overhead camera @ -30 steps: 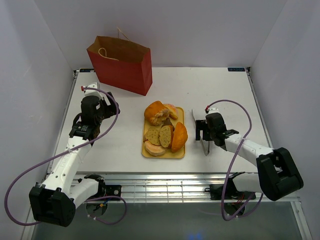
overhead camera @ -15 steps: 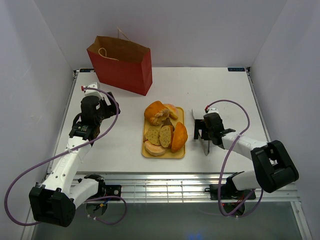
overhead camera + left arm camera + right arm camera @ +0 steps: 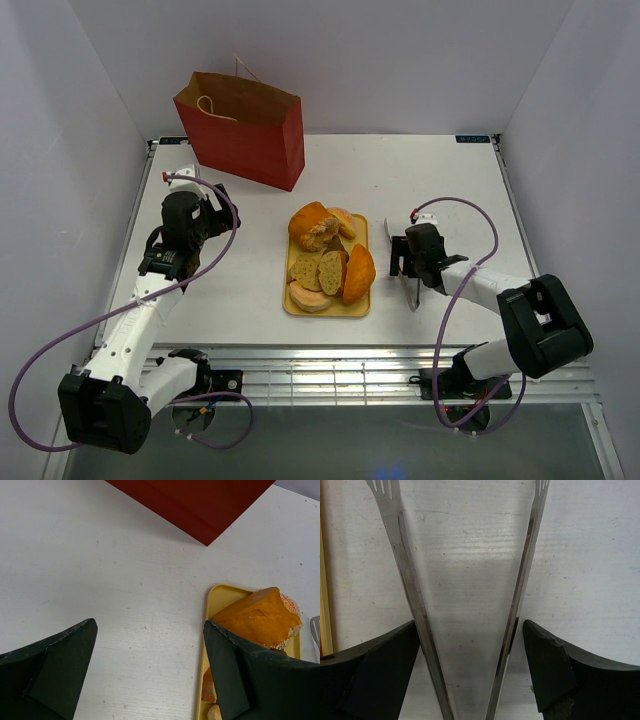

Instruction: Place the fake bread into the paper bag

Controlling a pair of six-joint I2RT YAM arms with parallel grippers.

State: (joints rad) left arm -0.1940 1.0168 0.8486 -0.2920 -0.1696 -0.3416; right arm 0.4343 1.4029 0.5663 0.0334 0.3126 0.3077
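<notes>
The fake bread (image 3: 330, 258), glossy orange rolls, speckled slices and a pale bun, lies piled on a yellow tray (image 3: 290, 305) at mid-table. The red paper bag (image 3: 245, 130) stands upright and open at the back left. My left gripper (image 3: 205, 218) is open and empty over bare table left of the tray; its view shows an orange roll (image 3: 257, 617) and the bag's lower corner (image 3: 200, 505). My right gripper (image 3: 403, 262) is open, low over the table, with its fingers on either side of metal tongs (image 3: 405, 580) lying right of the tray.
The tongs (image 3: 412, 292) lie flat with their spread tips pointing to the back. The yellow tray's edge (image 3: 325, 605) shows at the left of the right wrist view. White walls close in the table on three sides.
My right arm has drawn in a little, its elbow moving left, with the gripper staying over the tongs. The left arm, bread and bag have not moved.
</notes>
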